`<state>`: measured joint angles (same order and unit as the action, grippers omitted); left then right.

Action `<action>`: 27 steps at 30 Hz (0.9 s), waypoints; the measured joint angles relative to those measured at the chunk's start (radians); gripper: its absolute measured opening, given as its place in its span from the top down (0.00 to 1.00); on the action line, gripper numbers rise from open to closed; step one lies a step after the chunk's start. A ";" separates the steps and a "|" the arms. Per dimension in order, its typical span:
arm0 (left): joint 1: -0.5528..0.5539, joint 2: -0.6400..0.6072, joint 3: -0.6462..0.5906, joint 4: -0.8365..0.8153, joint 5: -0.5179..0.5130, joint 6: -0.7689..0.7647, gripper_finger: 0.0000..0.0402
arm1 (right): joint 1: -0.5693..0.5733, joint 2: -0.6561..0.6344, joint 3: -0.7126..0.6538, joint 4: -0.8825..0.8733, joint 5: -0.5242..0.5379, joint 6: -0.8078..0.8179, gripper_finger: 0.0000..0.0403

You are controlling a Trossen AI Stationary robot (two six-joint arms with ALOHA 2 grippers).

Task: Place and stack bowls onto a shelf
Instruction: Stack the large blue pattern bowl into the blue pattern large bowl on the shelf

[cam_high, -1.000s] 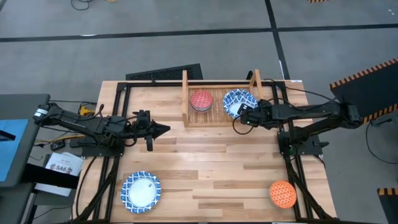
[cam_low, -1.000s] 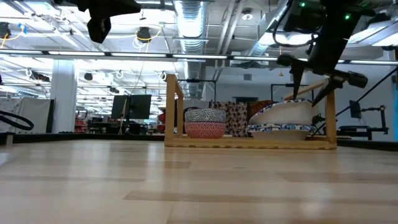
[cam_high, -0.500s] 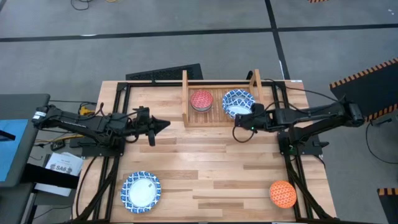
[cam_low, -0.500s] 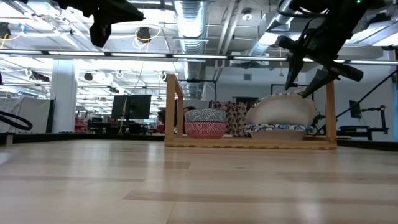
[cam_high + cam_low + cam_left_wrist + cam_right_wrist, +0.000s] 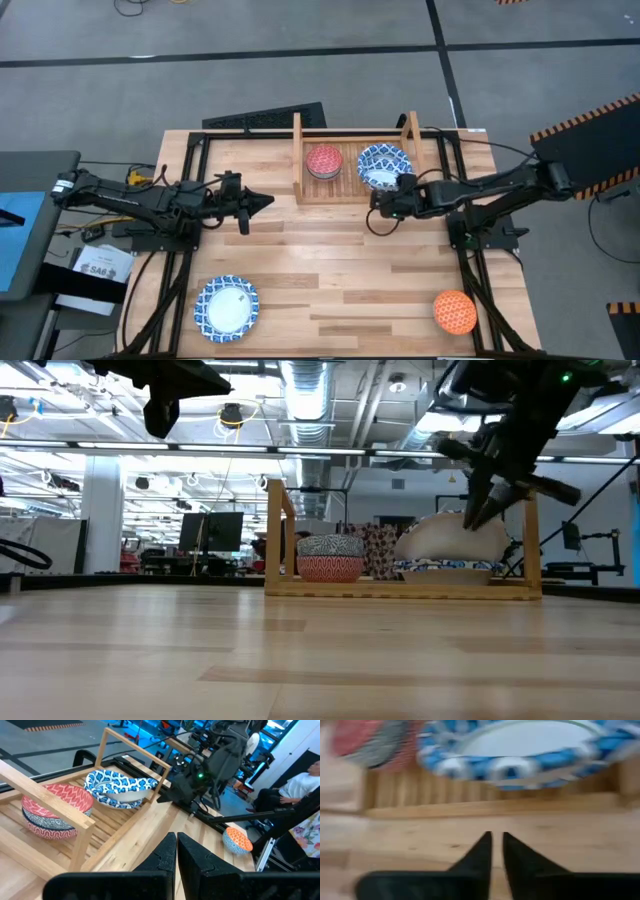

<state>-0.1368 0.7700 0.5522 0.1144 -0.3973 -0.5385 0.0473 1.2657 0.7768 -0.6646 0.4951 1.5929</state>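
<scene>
arms: black, jointed | cables: black | fingers: dark, pointed

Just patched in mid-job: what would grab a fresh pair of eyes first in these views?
The wooden shelf at the table's far edge, holding a red bowl stacked on another and a tilted blue-rimmed bowl on its right. The right end effector hangs just in front of that bowl, empty, fingers nearly together. Still on the table: a blue-rimmed bowl near left, an orange bowl near right; the left end effector waits shut, mid-left.
</scene>
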 joint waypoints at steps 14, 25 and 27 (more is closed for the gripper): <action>0.000 0.000 0.000 -0.011 -0.008 -0.001 1.00 | 0.103 -0.069 0.000 0.150 0.305 0.048 0.96; 0.000 0.000 0.000 -0.011 -0.010 -0.005 1.00 | 0.027 -0.019 0.001 0.147 0.261 0.020 0.96; 0.000 0.000 0.000 -0.010 -0.010 -0.005 1.00 | 0.014 -0.015 0.000 0.135 0.241 0.007 0.96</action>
<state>-0.1367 0.7698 0.5522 0.1042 -0.4075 -0.5434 0.0612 1.2511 0.7765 -0.5292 0.7357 1.6003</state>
